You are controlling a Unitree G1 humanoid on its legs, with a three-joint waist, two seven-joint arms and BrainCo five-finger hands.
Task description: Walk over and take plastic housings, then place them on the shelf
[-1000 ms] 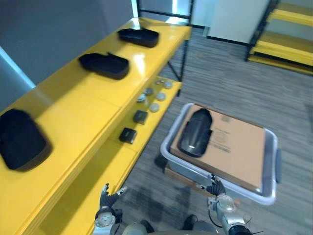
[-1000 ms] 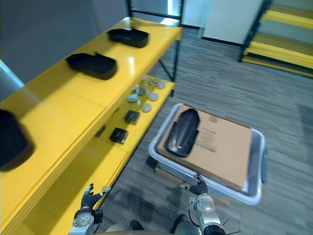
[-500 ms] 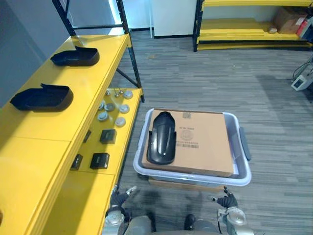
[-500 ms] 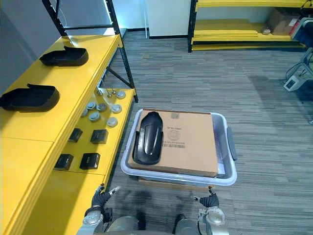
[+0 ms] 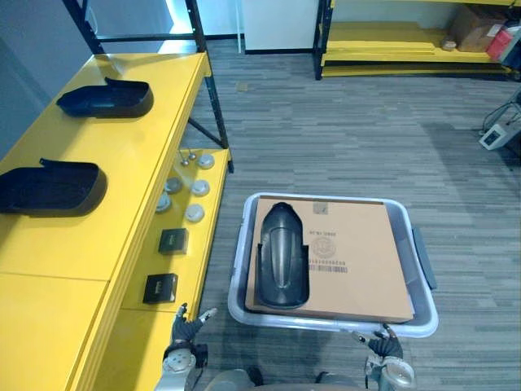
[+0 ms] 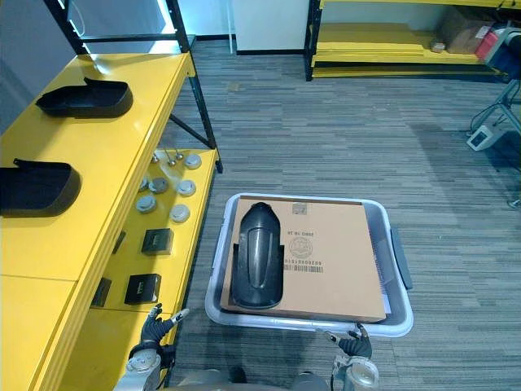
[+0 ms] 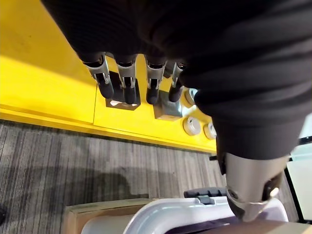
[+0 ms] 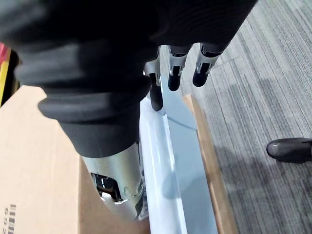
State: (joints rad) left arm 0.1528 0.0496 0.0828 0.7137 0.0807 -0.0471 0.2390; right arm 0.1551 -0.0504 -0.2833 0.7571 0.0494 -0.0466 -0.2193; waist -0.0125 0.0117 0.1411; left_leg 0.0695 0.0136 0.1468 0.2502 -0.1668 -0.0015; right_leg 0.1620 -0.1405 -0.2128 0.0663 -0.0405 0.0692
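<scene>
Housing point(image 5: 282, 265) lies on the box point(image 5: 362, 261) in the bin point(image 5: 238, 281), ahead of both hands, untouched. Left hand point(image 5: 184, 330) and right hand point(image 5: 384, 344) hang with fingers relaxed, empty.

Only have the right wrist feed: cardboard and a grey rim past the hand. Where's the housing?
Observer: One black plastic housing lies on the brown cardboard sheet's left part, inside the grey plastic bin.
Operator: Left hand?
Observer: The left hand is empty, fingers straight, by the yellow shelf's lower level.
Operator: Top level?
Observer: Two more black housings sit there, apart.
</scene>
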